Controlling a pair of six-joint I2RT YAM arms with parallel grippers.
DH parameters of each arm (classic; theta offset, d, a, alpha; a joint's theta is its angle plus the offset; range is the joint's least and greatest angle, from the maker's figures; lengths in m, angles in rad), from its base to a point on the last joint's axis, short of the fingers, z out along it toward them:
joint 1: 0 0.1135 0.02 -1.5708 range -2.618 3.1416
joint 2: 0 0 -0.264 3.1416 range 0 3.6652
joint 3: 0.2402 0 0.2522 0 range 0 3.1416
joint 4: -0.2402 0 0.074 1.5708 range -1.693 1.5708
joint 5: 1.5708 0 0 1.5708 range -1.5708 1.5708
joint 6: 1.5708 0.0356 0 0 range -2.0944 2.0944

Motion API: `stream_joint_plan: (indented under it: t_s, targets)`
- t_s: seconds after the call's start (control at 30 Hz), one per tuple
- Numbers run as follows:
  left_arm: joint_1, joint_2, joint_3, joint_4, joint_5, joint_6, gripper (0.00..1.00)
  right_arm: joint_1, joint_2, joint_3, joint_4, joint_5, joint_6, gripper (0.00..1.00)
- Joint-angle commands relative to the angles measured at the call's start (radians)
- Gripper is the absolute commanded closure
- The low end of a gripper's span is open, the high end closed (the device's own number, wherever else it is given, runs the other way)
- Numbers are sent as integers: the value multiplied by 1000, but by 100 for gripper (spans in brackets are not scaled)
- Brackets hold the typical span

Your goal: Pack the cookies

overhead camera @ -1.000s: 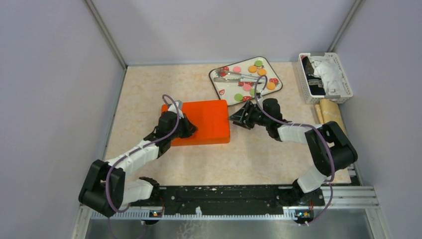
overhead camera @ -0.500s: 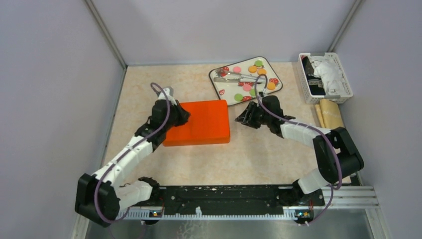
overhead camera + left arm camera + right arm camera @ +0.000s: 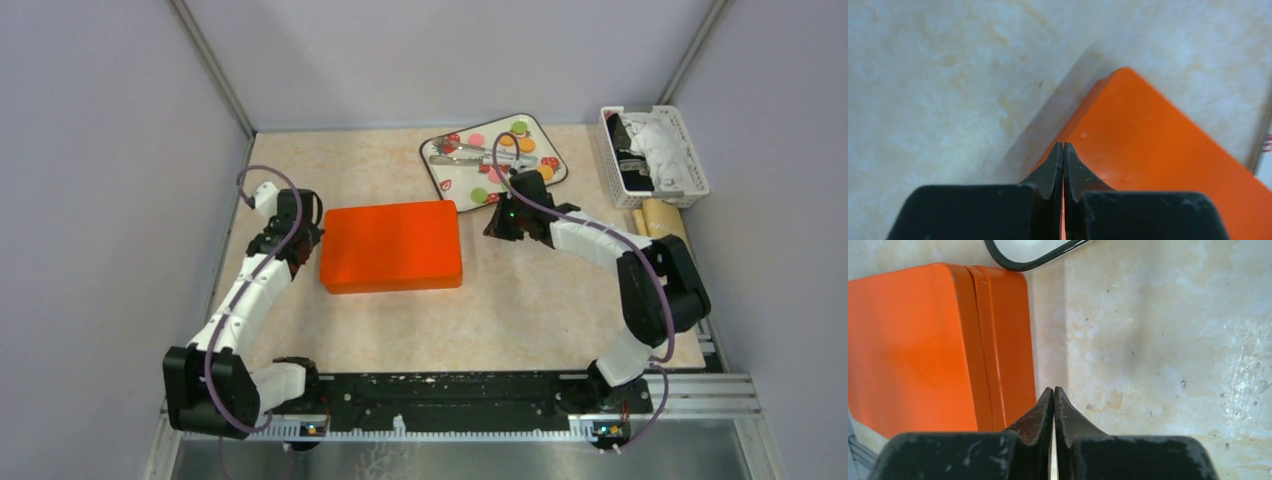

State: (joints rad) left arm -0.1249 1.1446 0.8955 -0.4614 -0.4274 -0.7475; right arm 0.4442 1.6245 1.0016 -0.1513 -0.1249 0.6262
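Observation:
The cookies (image 3: 520,127), small orange, green and pink discs, lie on a white strawberry-print tray (image 3: 428,165) at the back middle. A shut orange box (image 3: 390,245) lies flat in the middle of the table. My left gripper (image 3: 310,236) is shut and empty just off the box's left end; in the left wrist view the left gripper (image 3: 1063,145) points at a corner of the box (image 3: 1158,150). My right gripper (image 3: 493,228) is shut and empty above the tabletop right of the box, its tips (image 3: 1054,389) beside the box's end (image 3: 923,340).
Metal tongs (image 3: 470,153) lie across the tray, whose black rim (image 3: 1038,262) shows ahead of the right gripper. A white basket (image 3: 655,155) with cloths and a tan roll (image 3: 665,225) stand at the right wall. Grey walls enclose the table.
The left arm has drawn back leftward off the box's top. The right gripper has gone from open to shut and moved slightly right, away from the box.

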Motion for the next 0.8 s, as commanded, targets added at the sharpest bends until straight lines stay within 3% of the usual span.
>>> stream_joint_plan:
  t_s: [0.0,0.33,0.53,0.77]
  targets:
    - [2,33,-85,-42,-109,-115,100,24,72,94,-104,41,-59,100]
    - [4,66,-170,55,-177,-85,100,39,192,156,-136,43,-69,100]
    - [4,92,-318,361,-33,-36,100,54,225,170,-141,22,-69,100]
    - [4,120,-354,496,172,-1,100,86,264,188,-97,-67,-75,100]
